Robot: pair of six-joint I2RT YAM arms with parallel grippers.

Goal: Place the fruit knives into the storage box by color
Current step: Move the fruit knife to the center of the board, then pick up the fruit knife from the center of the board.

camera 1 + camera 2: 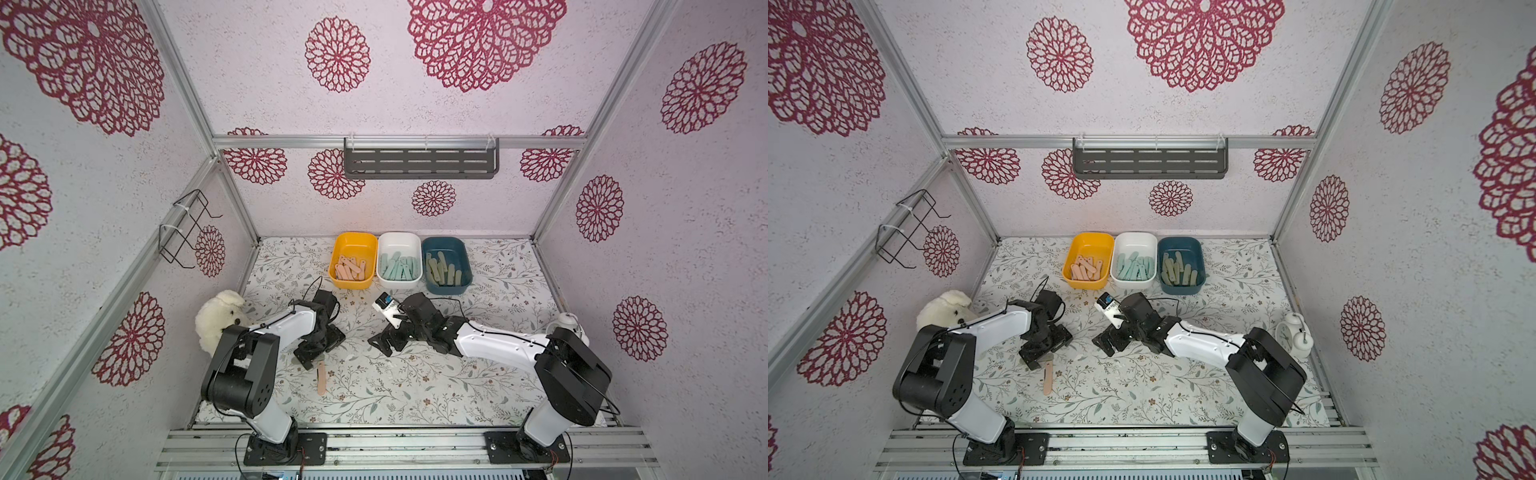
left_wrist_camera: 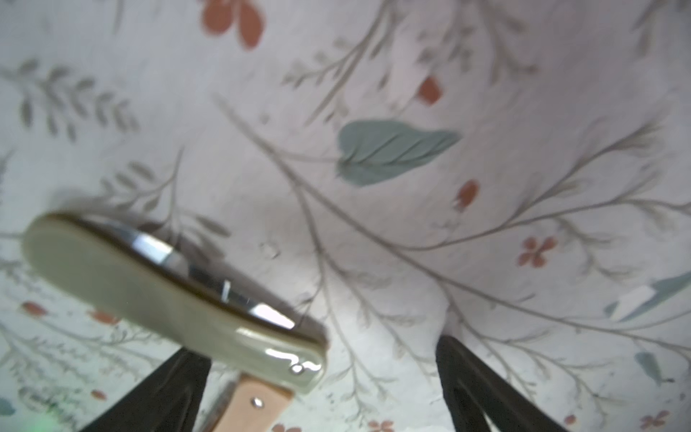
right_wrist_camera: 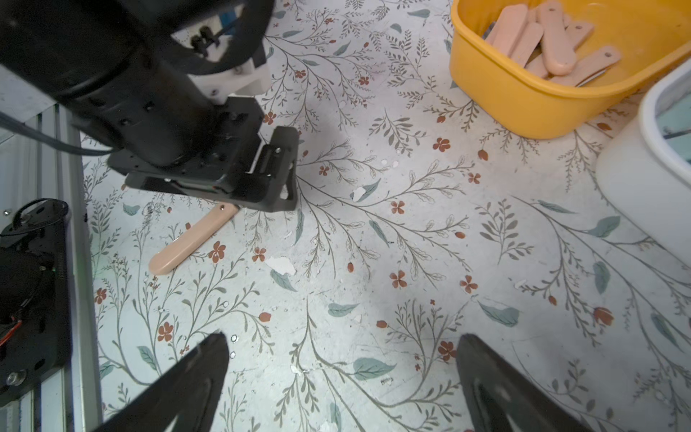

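Jaws spread wide and empty, the left gripper point(image 2: 325, 392) hangs low over the olive knife point(image 2: 149, 284), which lies over one end of a pink knife point(image 1: 322, 379) near the table's point(image 1: 415, 386) front edge, probably to straddle it, while the right gripper point(image 3: 344, 359), jaws likewise apart, waits mid-table.

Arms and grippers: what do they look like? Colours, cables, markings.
Matching pair: left arm and right arm have white link shells, black joints, black bolted base plates. Black cables run along them. Fingers are matte black tapered wedges. White camera block with blue marking at right wrist.
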